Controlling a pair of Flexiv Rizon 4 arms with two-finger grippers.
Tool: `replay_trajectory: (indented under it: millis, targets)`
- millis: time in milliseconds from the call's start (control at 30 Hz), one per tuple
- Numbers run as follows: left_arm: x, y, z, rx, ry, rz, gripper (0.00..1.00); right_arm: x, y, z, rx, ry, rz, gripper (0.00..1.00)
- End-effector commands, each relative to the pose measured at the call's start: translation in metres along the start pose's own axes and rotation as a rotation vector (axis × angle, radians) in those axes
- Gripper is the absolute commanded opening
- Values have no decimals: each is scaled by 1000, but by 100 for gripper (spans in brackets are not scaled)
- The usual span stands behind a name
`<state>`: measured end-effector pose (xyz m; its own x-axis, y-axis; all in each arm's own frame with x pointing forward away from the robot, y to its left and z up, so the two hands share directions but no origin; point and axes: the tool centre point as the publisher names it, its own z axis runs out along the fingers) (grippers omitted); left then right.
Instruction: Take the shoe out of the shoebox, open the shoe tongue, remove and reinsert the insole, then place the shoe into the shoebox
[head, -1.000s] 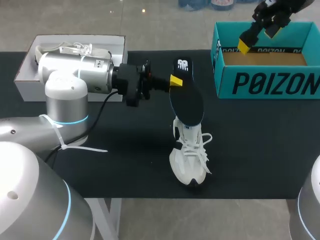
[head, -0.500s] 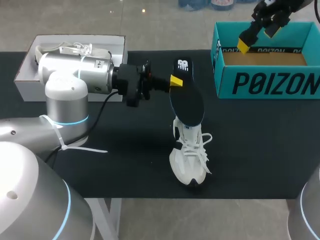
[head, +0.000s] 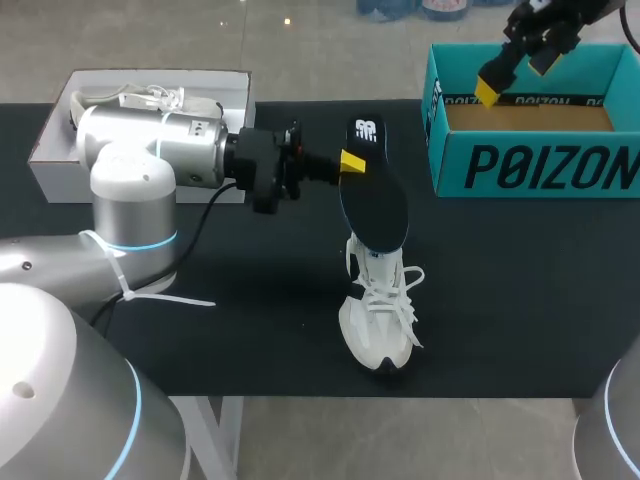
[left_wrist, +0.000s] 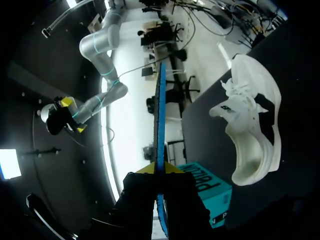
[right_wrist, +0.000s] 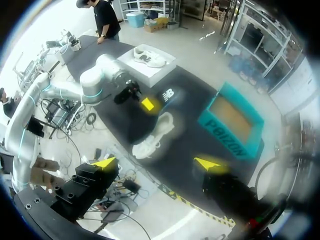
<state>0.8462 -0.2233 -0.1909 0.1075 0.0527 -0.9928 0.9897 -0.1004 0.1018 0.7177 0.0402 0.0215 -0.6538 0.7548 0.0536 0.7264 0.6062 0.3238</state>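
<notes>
my left gripper (head: 345, 163) is clamped on the dark insole (head: 375, 205), pinched edge-on between both fingers; the insole is held in the air, clear of the white shoe (head: 382, 310); the shoe sits near the front edge of the table (head: 520, 290), bare black top on either side; my right gripper (head: 492, 88) hangs spread wide, holding nothing, above the teal shoebox (head: 530, 165), its arm cut off in the head view.
</notes>
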Motion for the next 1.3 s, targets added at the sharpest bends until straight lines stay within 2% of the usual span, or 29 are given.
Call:
replay_trajectory:
  millis: [33,733,1033,1300]
  targets:
    - [-1,0,0,1,4,0,0,0,2,0,5,0,2,100]
    - [-1,0,0,1,4,0,0,0,2,0,5,0,2,100]
    - [-3,5,-1,53,-26,-395,0,0,2,0,5,0,2,100]
    - [-19,0,-2,146,-100,-684,0,0,2,0,5,0,2,100]
